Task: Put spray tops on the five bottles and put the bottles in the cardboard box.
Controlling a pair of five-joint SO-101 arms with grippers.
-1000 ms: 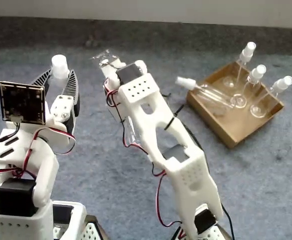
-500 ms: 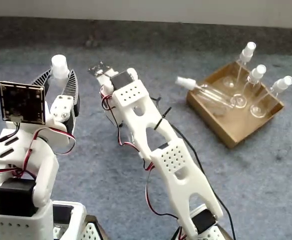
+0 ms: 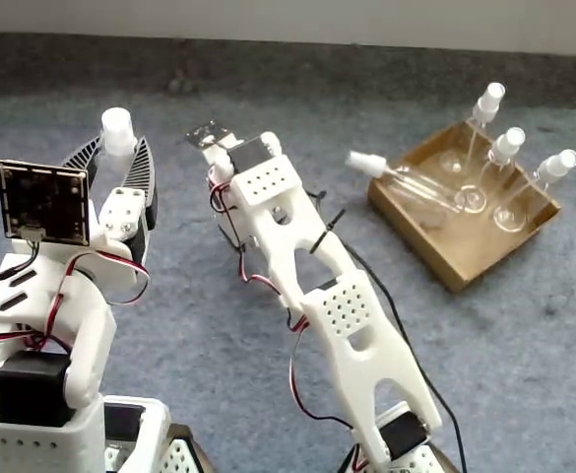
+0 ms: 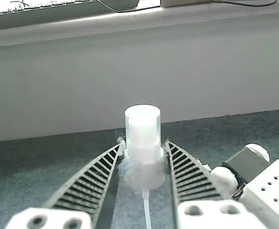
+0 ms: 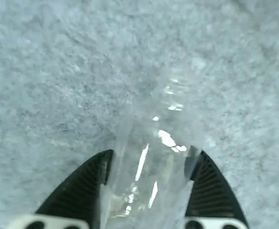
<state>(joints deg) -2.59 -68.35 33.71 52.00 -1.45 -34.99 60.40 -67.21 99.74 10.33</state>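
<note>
The left claw [image 4: 142,149] pinches an upright spray top [image 4: 142,131], and just to its right the right claw [image 5: 152,160] grips a clear bottle [image 5: 162,126] lengthwise, pointing forward.

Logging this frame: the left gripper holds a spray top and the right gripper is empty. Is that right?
Not quite. The right gripper is not empty: it is shut on a clear bottle, as the right wrist view shows. The left gripper does hold a spray top.
</note>
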